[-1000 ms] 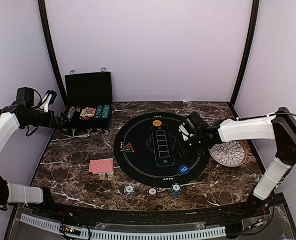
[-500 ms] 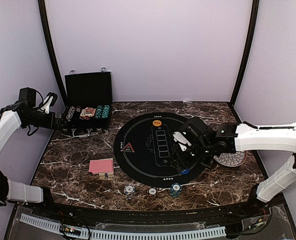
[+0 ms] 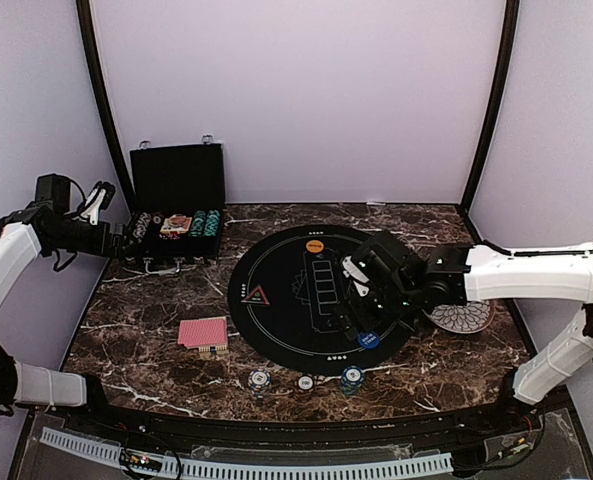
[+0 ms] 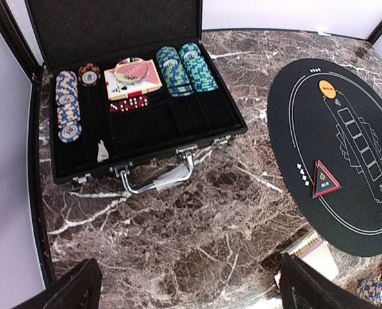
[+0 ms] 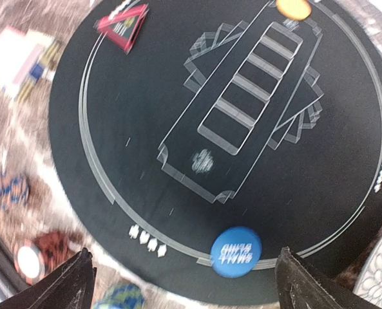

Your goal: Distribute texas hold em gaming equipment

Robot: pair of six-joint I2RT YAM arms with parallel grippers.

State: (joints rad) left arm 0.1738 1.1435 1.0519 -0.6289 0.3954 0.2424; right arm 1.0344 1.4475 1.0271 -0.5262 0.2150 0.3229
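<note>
Got right gripper (image 5: pixel 187 286) wide open, empty, near blue disc (image 5: pixel 236 252) at near edge of mat (image 5: pixel 133 122); same with left gripper (image 4: pixel 187 290) by the case (image 4: pixel 113 26).

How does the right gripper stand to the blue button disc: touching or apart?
Apart. The right wrist view shows the blue button disc flat on the black mat between the open fingers of the right gripper, bare mat on either side.

Open black case (image 4: pixel 158 125) of chip stacks (image 4: pixel 180 67) beside round black mat (image 4: pixel 361 193)
</note>
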